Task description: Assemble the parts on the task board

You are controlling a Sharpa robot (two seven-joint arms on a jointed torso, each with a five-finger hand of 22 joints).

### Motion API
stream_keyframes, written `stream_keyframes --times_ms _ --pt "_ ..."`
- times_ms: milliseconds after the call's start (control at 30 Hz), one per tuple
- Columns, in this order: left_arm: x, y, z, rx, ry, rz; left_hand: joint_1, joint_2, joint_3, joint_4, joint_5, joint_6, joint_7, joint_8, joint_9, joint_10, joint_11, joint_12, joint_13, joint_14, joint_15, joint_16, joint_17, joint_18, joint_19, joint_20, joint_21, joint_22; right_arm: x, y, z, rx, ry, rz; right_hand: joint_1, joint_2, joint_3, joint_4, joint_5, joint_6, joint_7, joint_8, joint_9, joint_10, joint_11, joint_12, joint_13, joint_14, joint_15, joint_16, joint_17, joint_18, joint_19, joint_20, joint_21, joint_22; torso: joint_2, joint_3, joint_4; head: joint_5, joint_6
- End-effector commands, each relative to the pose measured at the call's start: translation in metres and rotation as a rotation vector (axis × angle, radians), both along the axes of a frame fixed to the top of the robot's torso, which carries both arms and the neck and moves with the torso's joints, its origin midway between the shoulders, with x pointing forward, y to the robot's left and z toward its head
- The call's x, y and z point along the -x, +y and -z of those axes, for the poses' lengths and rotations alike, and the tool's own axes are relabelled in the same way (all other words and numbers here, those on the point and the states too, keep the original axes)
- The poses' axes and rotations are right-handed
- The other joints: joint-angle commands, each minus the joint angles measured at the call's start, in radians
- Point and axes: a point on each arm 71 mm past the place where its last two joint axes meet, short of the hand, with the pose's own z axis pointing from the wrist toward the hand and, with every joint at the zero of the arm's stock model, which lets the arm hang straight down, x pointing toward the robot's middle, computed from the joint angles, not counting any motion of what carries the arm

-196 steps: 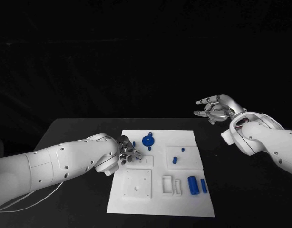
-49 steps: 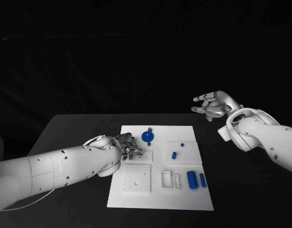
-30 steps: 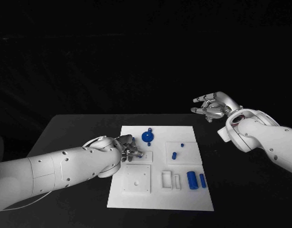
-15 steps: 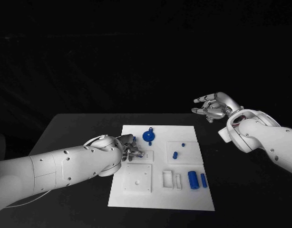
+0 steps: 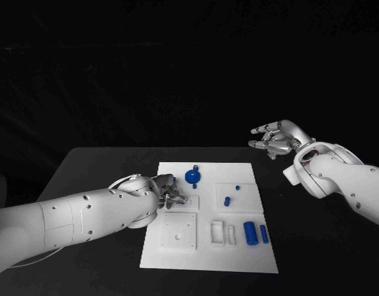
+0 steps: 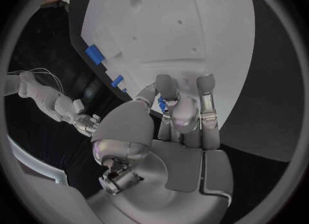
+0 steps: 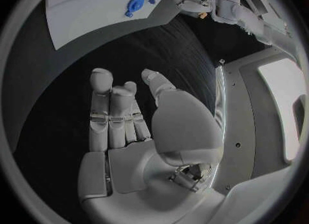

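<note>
The white task board [image 5: 209, 259] lies in the middle of the black table. My left hand [image 5: 167, 192] is low over the board's left side, fingers curled together. In the left wrist view its fingertips [image 6: 174, 105] pinch a small blue part [image 6: 161, 103] just above the board [image 6: 193, 28]. A round blue part [image 5: 192, 177] sits near the board's far edge. Two small blue parts [image 5: 227, 200] lie right of centre, and two blue cylinders [image 5: 250, 233] lie at the near right. My right hand [image 5: 277, 139] hangs raised beyond the table's far right, fingers apart and empty [image 7: 129, 126].
A raised white square block [image 5: 179, 231] and narrow white slots [image 5: 218, 233] take up the board's near half. Bare black table [image 5: 323, 246] lies on both sides of the board. The right wrist view shows the board [image 7: 84, 2] and round part [image 7: 134, 2] far off.
The left hand has stayed at the same spot on the board's left side with only small finger shifts. The right hand has kept its raised pose.
</note>
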Motion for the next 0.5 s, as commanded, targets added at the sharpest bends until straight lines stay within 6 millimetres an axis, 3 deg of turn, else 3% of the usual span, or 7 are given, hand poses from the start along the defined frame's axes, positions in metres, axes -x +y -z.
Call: stream_keyframes --times_ms 33,500 --pt "0.0017 -0.0005 0.0044 -0.049 0.02 0.034 0.013 0.016 0.01 -0.007 -0.005 0.224 -0.11 0.003 0.31 0.045 -0.008 0.002 0.001 0.0 0.005 0.002 0.002 0.008 0.002 -0.002 -0.006 0.001 0.0002 0.0018 0.0007 0.002 0.005 -0.019 -0.01 0.003 -0.001 0.005 0.005 0.005 -0.001 -0.004 0.001 0.0 -0.006 0.004 0.0 0.002 -0.004 0.003 0.001 0.013 0.042 -0.003 0.002 0.001 0.0 0.0002 -0.0006 -0.002 0.0" --pt "0.003 -0.0047 0.0081 -0.059 0.047 0.053 0.004 0.015 -0.001 0.012 -0.016 0.224 -0.11 0.004 0.313 0.045 -0.008 0.003 0.0 0.0 0.006 0.002 0.0 0.006 0.006 -0.004 -0.012 0.005 0.0002 0.0016 0.0015 -0.001 0.01 -0.02 -0.011 0.002 0.004 0.007 0.005 0.003 -0.001 -0.004 0.001 0.0 -0.006 0.005 0.0 0.002 -0.004 0.002 0.001 0.014 0.042 -0.003 0.002 0.0 0.0 0.0013 -0.0004 -0.007 -0.002"
